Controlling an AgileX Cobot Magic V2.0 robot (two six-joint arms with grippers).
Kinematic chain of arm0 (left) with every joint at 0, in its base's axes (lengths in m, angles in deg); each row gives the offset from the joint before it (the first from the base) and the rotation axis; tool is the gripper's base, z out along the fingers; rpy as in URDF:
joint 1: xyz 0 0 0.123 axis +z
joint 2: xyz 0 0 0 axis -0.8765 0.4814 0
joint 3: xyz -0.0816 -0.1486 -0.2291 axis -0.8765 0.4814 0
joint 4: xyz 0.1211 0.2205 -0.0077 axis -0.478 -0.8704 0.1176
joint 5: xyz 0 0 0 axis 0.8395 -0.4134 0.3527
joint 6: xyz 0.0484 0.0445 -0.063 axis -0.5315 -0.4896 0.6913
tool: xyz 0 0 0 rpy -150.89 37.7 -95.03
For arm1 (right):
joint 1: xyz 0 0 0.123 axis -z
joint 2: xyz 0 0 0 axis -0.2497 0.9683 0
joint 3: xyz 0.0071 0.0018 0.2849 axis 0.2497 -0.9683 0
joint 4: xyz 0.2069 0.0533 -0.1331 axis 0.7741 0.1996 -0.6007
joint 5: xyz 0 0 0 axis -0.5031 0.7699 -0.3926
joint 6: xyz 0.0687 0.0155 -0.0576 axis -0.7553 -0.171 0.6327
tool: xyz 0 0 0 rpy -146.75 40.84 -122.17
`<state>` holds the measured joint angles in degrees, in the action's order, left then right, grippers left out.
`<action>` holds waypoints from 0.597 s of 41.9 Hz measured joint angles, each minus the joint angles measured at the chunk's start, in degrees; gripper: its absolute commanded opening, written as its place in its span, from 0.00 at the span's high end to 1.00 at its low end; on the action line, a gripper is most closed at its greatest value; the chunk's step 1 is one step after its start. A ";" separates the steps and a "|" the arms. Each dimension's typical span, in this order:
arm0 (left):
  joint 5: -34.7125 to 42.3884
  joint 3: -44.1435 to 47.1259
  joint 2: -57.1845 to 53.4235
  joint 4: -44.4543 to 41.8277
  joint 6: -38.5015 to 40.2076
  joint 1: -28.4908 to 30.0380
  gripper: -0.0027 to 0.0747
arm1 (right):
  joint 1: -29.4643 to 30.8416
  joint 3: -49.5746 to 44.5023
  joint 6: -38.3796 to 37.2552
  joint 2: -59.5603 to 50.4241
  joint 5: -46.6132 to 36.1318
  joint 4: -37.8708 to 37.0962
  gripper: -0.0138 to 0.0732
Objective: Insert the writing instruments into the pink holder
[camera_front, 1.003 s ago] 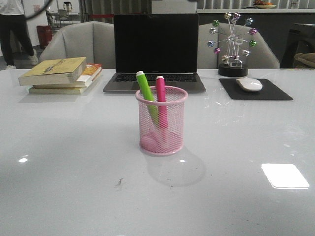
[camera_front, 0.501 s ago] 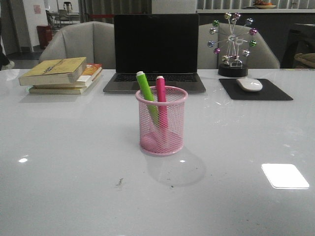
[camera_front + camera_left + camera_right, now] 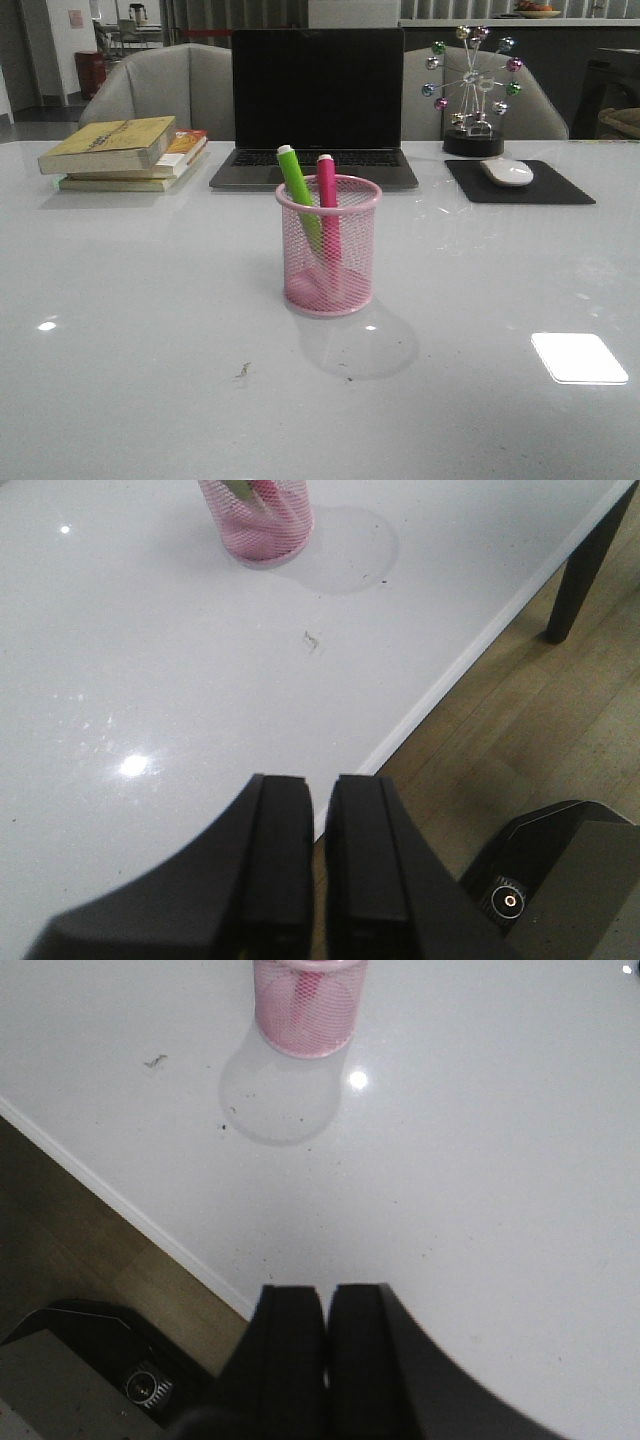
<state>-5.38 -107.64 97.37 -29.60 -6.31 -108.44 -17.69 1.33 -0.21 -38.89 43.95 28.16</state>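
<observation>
Pink holder (image 3: pixel 328 246) stands upright near the middle of the white worktop (image 3: pixel 120 330), in front of the open dark laptop (image 3: pixel 317 105). Both writing instruments are inside it: the lime green pen (image 3: pixel 299 195) leans to the left with its whitish tip above the rim, and the magenta pen (image 3: pixel 328 205) stands just beside it, nearly upright, its pale end also clear of the rim. Through the mesh their lower ends blur together, so where each one rests on the base cannot be made out.

In the left wrist view the holder (image 3: pixel 258 518) is cut off by the frame edge, showing only its lower mesh and a sliver of green and pink. The left gripper (image 3: pixel 318 860) hangs over the near edge of the worktop, well apart from the holder, jaws drawn almost together with only a thin slit between them and nothing held. In the right wrist view the holder (image 3: pixel 308 1005) is likewise cropped at its rim. The right gripper (image 3: pixel 324 1345) sits well back too, jaws narrow and empty.

Neither arm shows in the front view. Behind the holder lie a stack of books (image 3: pixel 125 152) to the left and a mouse (image 3: pixel 506 171) on a dark mouse pad (image 3: pixel 560 186) to the right, with a small ferris-wheel ornament (image 3: pixel 472 90) behind it.
</observation>
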 measured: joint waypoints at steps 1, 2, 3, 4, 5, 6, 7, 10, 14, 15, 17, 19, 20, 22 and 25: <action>0.00 0.09 0.00 -0.13 0.00 0.00 0.84 | 0.00 0.00 0.00 0.00 -0.27 0.00 0.79; 0.00 0.14 0.00 -0.28 0.00 0.00 0.84 | 0.00 0.00 0.00 0.00 -0.52 0.00 0.79; 0.00 0.14 0.00 -0.38 0.00 0.00 0.84 | 0.00 0.00 0.00 0.00 -0.82 0.00 0.79; 0.00 0.14 0.00 -0.38 0.00 0.00 0.84 | 0.00 0.00 0.00 0.00 -0.98 0.00 0.79; 0.00 0.14 0.00 -0.38 0.09 0.00 0.84 | 0.00 0.00 0.00 0.00 -1.12 0.00 0.79; 0.00 0.14 0.00 -0.38 0.09 0.00 0.84 | 0.00 0.00 0.00 0.00 -1.11 0.00 0.79; 0.00 0.14 0.00 -0.38 0.09 0.00 0.84 | 0.00 0.00 0.00 0.00 -1.11 0.00 0.79; 0.00 0.23 0.00 -0.38 0.14 0.00 0.84 | 0.00 0.00 0.00 0.00 -1.14 0.00 0.79; 0.00 0.23 0.00 -0.38 0.14 0.00 0.84 | 0.00 0.00 0.03 0.00 -1.14 0.00 0.79; 0.00 0.23 0.00 -0.38 0.14 0.00 0.84 | 0.00 0.00 0.03 0.00 -1.14 0.00 0.79; 0.00 0.23 0.00 -0.38 0.22 0.00 0.84 | 0.00 0.00 0.03 0.00 -1.14 0.00 0.79; 0.00 0.23 0.00 -0.38 0.22 0.00 0.84 | 0.00 0.00 0.03 0.00 -1.14 0.00 0.79; 0.00 0.23 0.00 -0.38 0.22 0.00 0.84 | 0.00 0.00 0.03 0.00 -1.14 0.00 0.79; 0.00 0.23 0.00 -0.38 0.22 0.00 0.84 | 0.00 0.00 0.03 0.00 -1.14 0.00 0.79; 0.00 0.23 0.00 -0.38 0.26 0.00 0.84 | 0.00 0.00 0.03 0.00 -1.14 0.00 0.79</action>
<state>-5.38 -107.41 97.37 -29.99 -6.04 -108.44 -17.69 1.33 -0.18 -38.89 42.81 28.16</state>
